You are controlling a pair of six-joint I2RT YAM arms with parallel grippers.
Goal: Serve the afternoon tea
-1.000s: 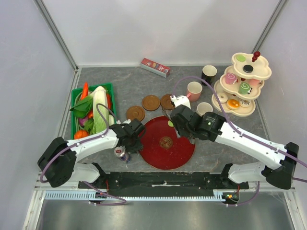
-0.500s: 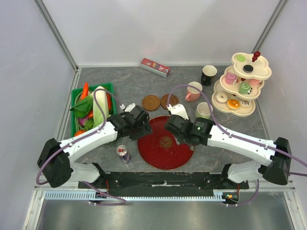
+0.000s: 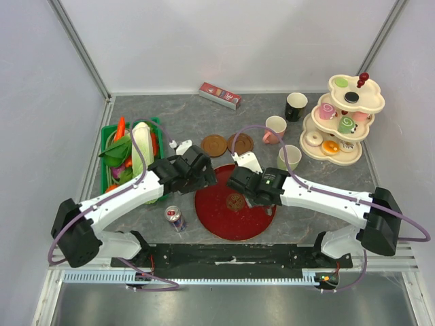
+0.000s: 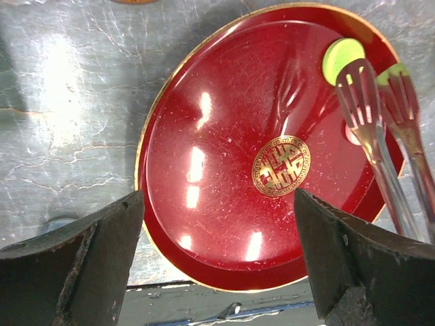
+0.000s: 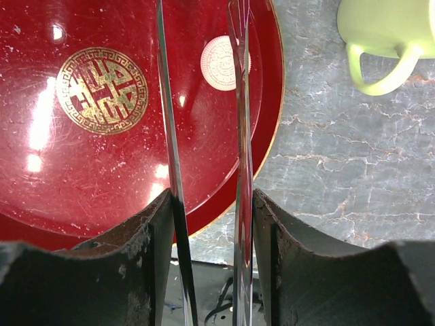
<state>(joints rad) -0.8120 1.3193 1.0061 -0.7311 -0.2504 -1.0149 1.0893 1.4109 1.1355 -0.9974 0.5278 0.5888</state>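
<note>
Plating pastries with tongs while the mugs and saucers wait

Right gripper [image 5: 209, 224] is clamped on a pair of slim metal tongs [image 5: 168, 136], their arms reaching over the far right part of the glossy round red plate [image 3: 219, 221] at the middle of the tabletop's near edge. On that plate there's a small flat green disc pastry [image 4: 342, 54] beside the tong tips and a pale pink disc pastry [image 5: 225, 62] under the arms. Whether the tips pinch anything, I cannot tell. Left gripper [image 4: 217, 224] hangs over the plate's left rim, jaws wide apart, nothing between them.

So the step in hand looks like plating the sweets. Next, I reckon, the tongs head left over the plate, away from the cream three-tier stand [image 3: 348, 161] in the far right corner. It carries a green macaron and a black donut on top, pink and green swirl rolls in the middle, and white and orange donuts at the bottom. That calls for a soft, square squeeze, because small pieces slip.

Pale green mug [image 3: 290, 155] stands just off the plate's right rim, with the pink mug [image 3: 274, 127] and black mug [image 3: 296, 104] behind it toward the far edge. None sits on the two brown round saucers [image 3: 213, 145] in view just beyond the plate. Green plastic crate [image 3: 104, 153] on the left edge holds vegetables.
</note>
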